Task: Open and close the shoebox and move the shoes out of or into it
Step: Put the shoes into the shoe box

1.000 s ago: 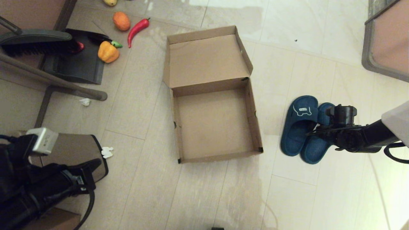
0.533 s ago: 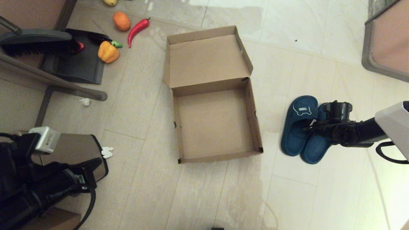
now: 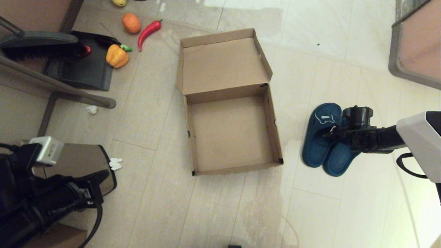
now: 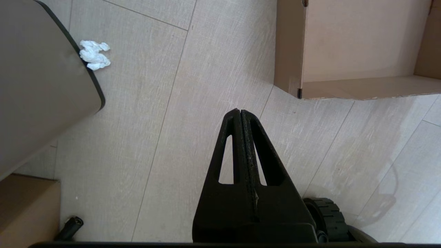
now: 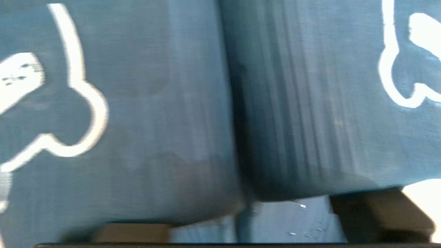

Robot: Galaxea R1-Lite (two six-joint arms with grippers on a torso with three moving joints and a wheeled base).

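The shoebox (image 3: 273, 125) lies open and empty on the floor, its lid (image 3: 220, 62) folded back on the far side; its near corner (image 4: 299, 91) shows in the left wrist view. To its right the two teal shoes (image 3: 318, 137) rest side by side on the floor. My right gripper (image 3: 335, 133) hovers low over their straps (image 5: 137, 103), fingers (image 5: 379, 213) spread apart at the straps' near edges; white outline logos (image 5: 79, 86) show on both. My left gripper (image 4: 240, 113) stays parked at the lower left, shut and empty.
A tan trash bin (image 3: 79, 162) and a darker cardboard box (image 3: 58, 237) stand at lower left. White paper scraps (image 3: 115, 164), a dustpan (image 3: 81, 69), a brush, toy vegetables (image 3: 116, 55) and a metal bar (image 3: 55, 86) lie at upper left. Furniture (image 3: 417, 44) stands upper right.
My right arm has moved forward and a little left over the shoes, now above their straps. The shoes, the box and the left arm have stayed put.
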